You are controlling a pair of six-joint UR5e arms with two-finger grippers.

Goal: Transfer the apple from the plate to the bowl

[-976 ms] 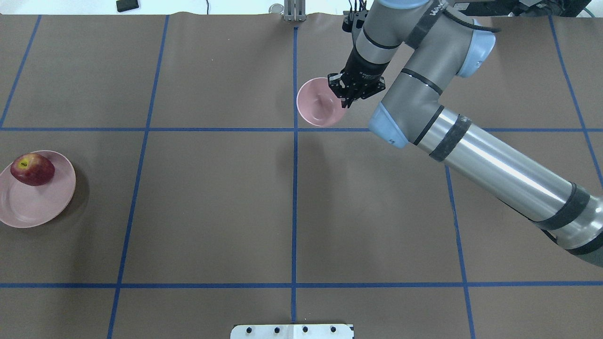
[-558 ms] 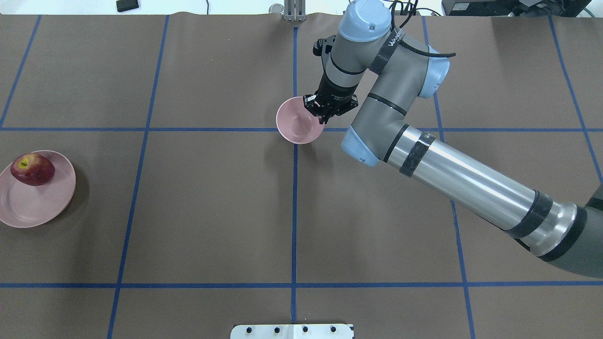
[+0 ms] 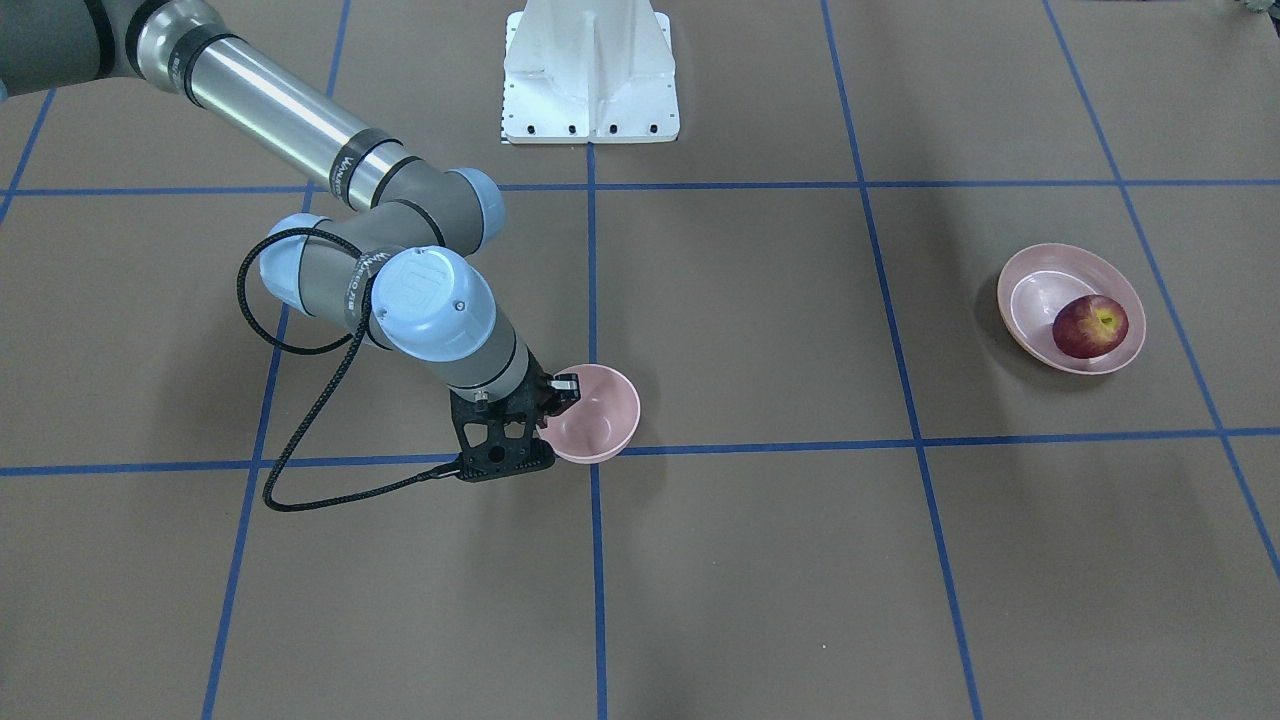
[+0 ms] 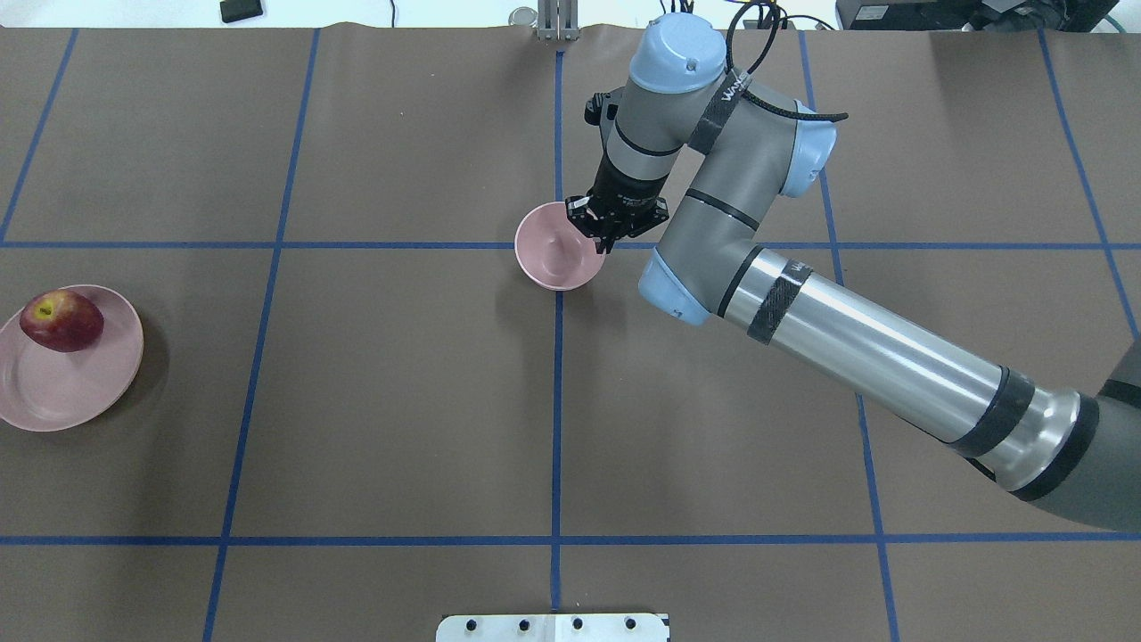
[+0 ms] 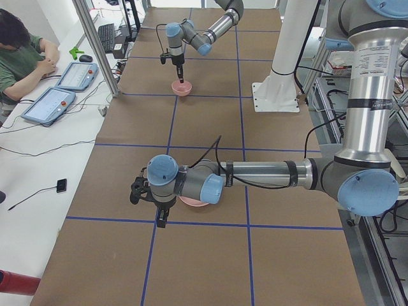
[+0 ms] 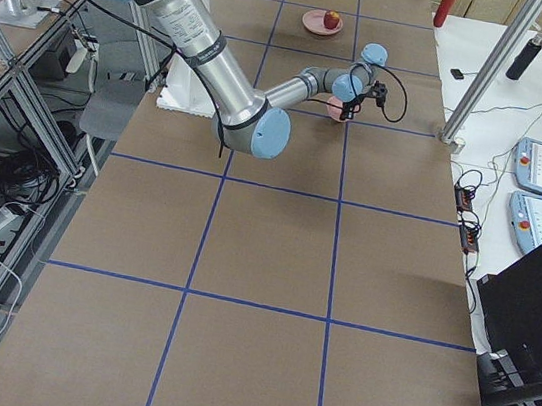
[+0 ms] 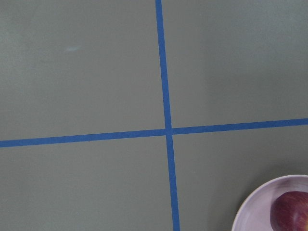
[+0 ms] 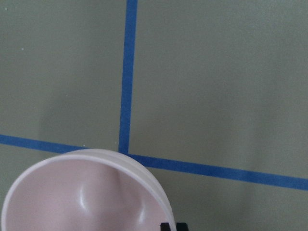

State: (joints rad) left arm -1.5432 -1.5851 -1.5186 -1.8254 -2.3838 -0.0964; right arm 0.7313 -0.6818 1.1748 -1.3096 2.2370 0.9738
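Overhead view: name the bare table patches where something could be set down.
The brown paper table is bare across the wide stretch between the wide shallow pink plate, holding the dark red apple, and the small deep pale pink bowl. Crowded: around the bowl, where the right hand grips its rim, and under the right arm.

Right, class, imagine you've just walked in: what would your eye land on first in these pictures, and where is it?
First, the long silver right arm reaching in from the overhead view's right, its gripper pinching the rim of the small pink bowl in the middle of that view. Next, the dark red apple, sitting on the pink plate at the far left edge.
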